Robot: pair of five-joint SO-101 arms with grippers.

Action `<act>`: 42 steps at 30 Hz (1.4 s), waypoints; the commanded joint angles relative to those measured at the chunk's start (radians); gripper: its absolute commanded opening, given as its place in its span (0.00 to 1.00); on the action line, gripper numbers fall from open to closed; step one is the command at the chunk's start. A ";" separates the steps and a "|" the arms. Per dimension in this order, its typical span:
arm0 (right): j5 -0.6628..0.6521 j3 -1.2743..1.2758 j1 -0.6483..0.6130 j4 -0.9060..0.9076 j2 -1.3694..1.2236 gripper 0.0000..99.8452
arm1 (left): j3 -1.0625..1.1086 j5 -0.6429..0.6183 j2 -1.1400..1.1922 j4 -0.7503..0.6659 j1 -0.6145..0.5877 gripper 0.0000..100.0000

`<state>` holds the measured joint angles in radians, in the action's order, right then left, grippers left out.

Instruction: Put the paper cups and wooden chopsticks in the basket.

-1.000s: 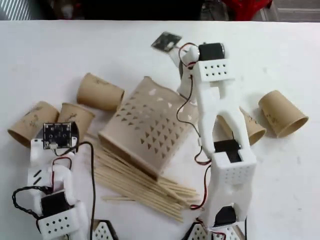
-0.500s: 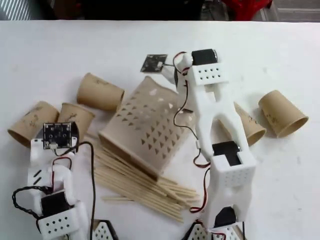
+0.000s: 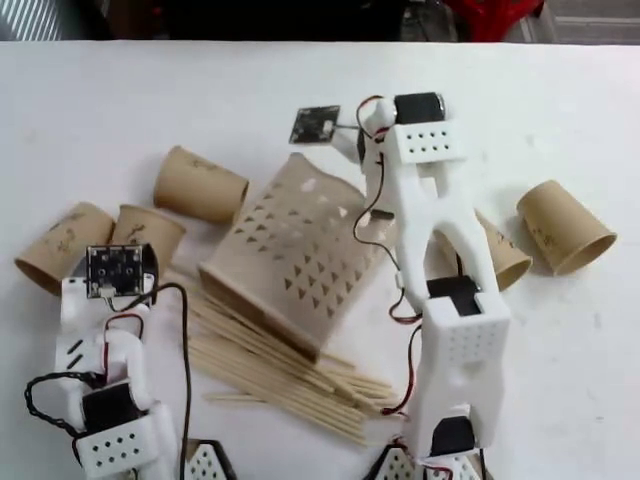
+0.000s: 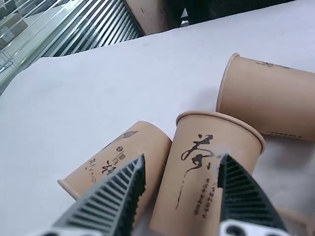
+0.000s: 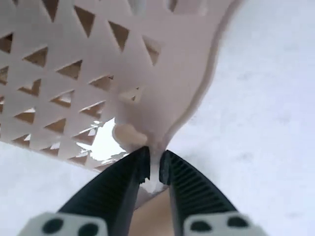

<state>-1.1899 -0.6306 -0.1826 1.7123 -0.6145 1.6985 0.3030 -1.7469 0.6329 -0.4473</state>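
Five brown paper cups (image 3: 200, 185); one beige perforated plastic basket (image 3: 290, 255); one heap of pale wooden chopsticks (image 3: 270, 370), too many to count.

White arm shells (image 3: 460, 345), perforated housings; black servos (image 3: 420, 103); red and black cables (image 3: 186, 360); black ribbed end effector fingers (image 4: 238, 189).

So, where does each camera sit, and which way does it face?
High view: fixed overhead, facing down on the basket, paper cups and chopsticks; left arm and right arm show.
Left wrist view: on that wrist, facing past the open left gripper at three cups.
Right wrist view: on that wrist, facing the basket's rim, pinched by the right gripper.
Shared: basket, high and right wrist views; cups, high and left wrist views.
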 commanded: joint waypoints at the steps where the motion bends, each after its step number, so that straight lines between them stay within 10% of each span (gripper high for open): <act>1: 0.084 -0.137 0.045 -0.001 -0.048 0.02 | -0.002 -0.009 -0.005 0.005 0.008 0.24; 22: 0.167 -0.267 0.068 -0.073 -0.202 0.02 | -0.002 -0.011 -0.005 0.009 0.008 0.24; 42: 0.629 -0.549 -0.002 -0.042 -0.415 0.02 | -0.002 -0.011 -0.005 0.021 0.039 0.24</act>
<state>-0.6145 -1.1722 -0.1335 1.6970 -1.0242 1.6985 0.3030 -1.7469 0.6483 -0.4212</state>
